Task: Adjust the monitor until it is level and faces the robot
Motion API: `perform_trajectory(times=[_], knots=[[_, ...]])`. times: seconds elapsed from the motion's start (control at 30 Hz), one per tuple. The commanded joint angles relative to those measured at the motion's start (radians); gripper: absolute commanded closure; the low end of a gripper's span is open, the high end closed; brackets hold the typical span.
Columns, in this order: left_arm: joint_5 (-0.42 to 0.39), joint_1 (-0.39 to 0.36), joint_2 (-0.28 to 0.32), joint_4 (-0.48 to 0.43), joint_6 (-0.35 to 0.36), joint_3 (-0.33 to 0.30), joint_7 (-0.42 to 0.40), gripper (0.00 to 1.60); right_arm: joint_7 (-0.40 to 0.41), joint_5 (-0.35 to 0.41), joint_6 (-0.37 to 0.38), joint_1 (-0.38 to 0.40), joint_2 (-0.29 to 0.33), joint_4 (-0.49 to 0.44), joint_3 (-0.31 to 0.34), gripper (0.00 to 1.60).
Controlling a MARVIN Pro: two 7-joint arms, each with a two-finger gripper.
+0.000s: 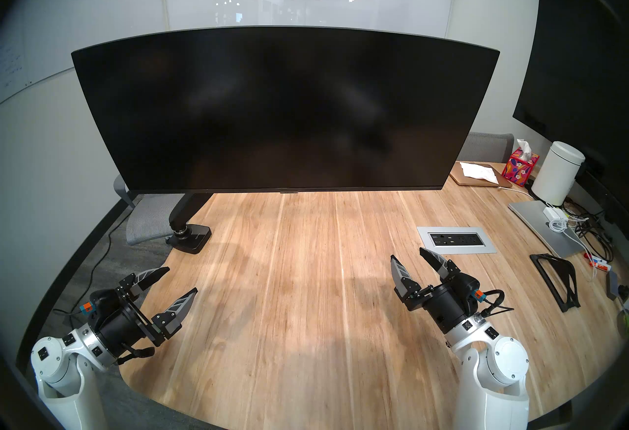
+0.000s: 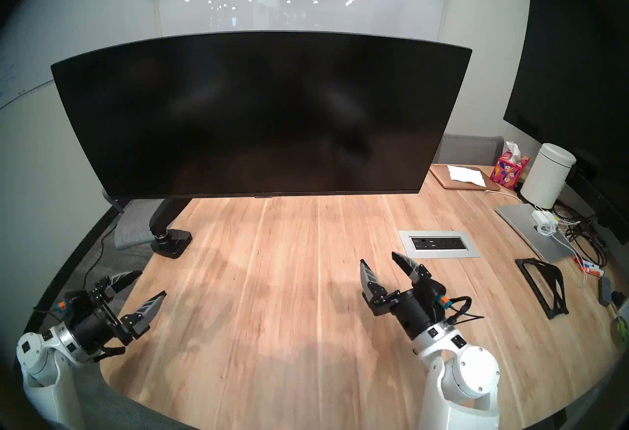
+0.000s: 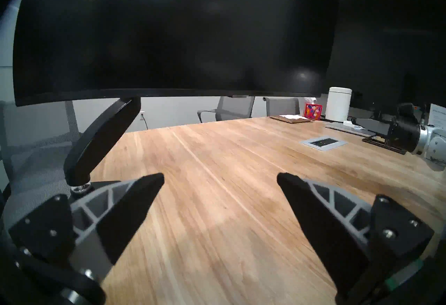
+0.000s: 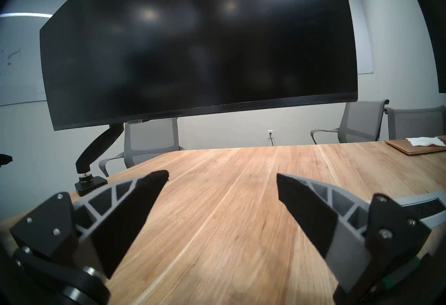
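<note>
Two grippers, both with jaws spread wide and nothing between them. Your left gripper [image 1: 178,281] hangs over the table's near left corner, your right gripper [image 1: 410,257] over the near right part of the wooden table [image 1: 306,266], just short of the grey power outlet panel [image 1: 456,239]. Both sit well apart from the monitor [image 1: 286,109]. You see the monitor floating above the table's far half on its black jointed arm [image 1: 185,208], clamp base [image 1: 192,235] at the left table edge. Screen is dark and faces you; bottom edge looks about level in the head views, though fisheye warp makes that hard to confirm. Off right: second dark screen [image 1: 578,62], white canister [image 1: 558,174], tissue box [image 1: 520,167], cables.
</note>
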Motion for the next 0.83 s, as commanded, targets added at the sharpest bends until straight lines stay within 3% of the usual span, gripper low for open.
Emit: perform_trajectory(times=[0.0, 0.8], knots=[[-0.004, 0.001, 0.015, -0.012, 0.021, -0.003, -0.010, 0.00, -0.001, 0.007, -0.001, 0.001, 0.002, -0.020, -0.001, 0.00], [0.004, -0.007, 0.008, -0.012, 0.028, -0.009, -0.021, 0.00, -0.001, 0.007, -0.001, 0.001, 0.002, -0.020, -0.001, 0.00]])
